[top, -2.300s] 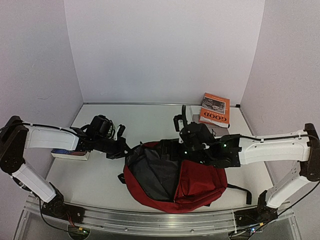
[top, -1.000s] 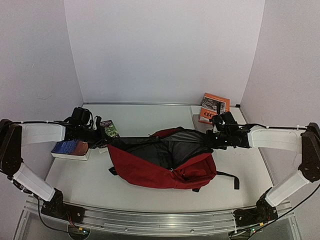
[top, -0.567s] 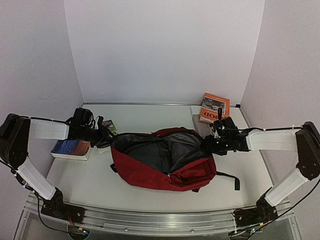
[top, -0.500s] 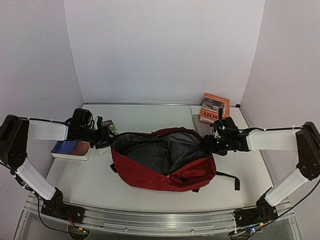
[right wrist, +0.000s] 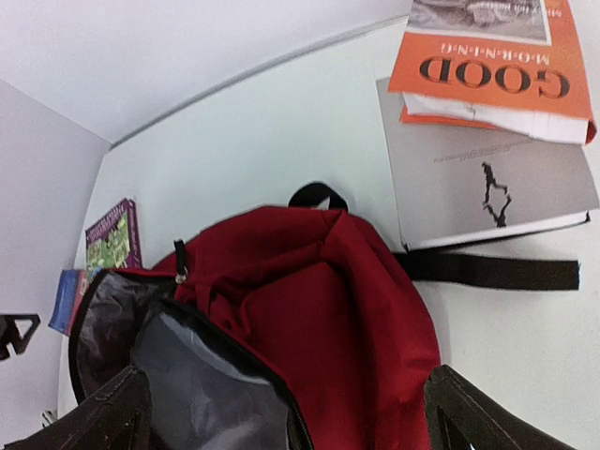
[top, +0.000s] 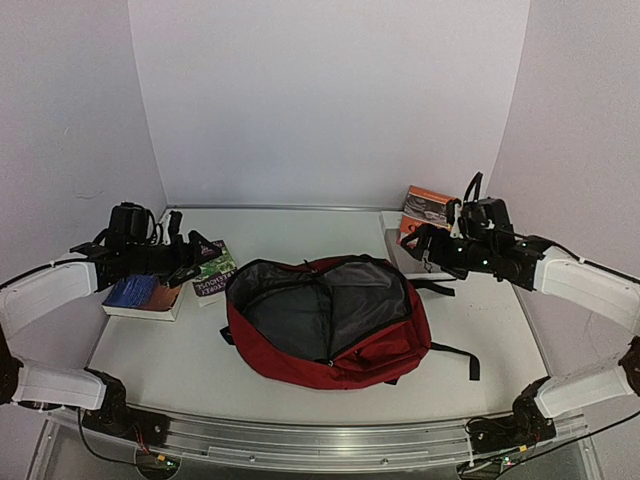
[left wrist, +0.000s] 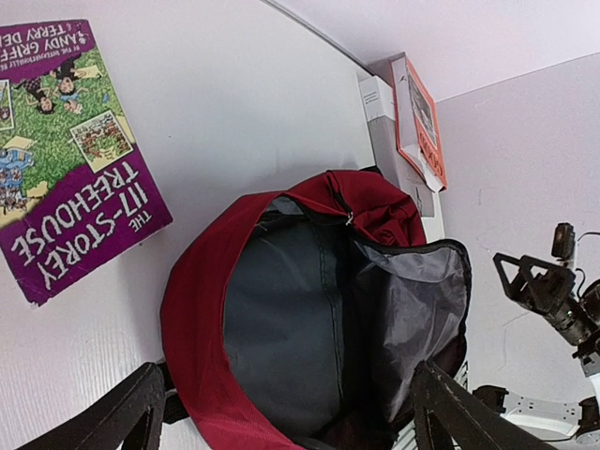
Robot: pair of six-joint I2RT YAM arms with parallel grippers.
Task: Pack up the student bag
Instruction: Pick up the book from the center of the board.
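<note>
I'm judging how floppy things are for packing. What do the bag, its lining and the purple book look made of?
Student bag: matte dark red woven fabric, probably nylon or polyester; it slumps and creases. Lining: thin grey synthetic cloth, faintly shiny and wrinkled. Purple book: paper, printed softcover, apparently smooth; lies flat.

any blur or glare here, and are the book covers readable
Top external: soft even light, no glare, the near rail looks bowed by the lens. Left wrist: sharp, purple book title readable, student bag lining shadowed. Right wrist: sharp, orange book lettering readable upside down, faint shadows only.
</note>
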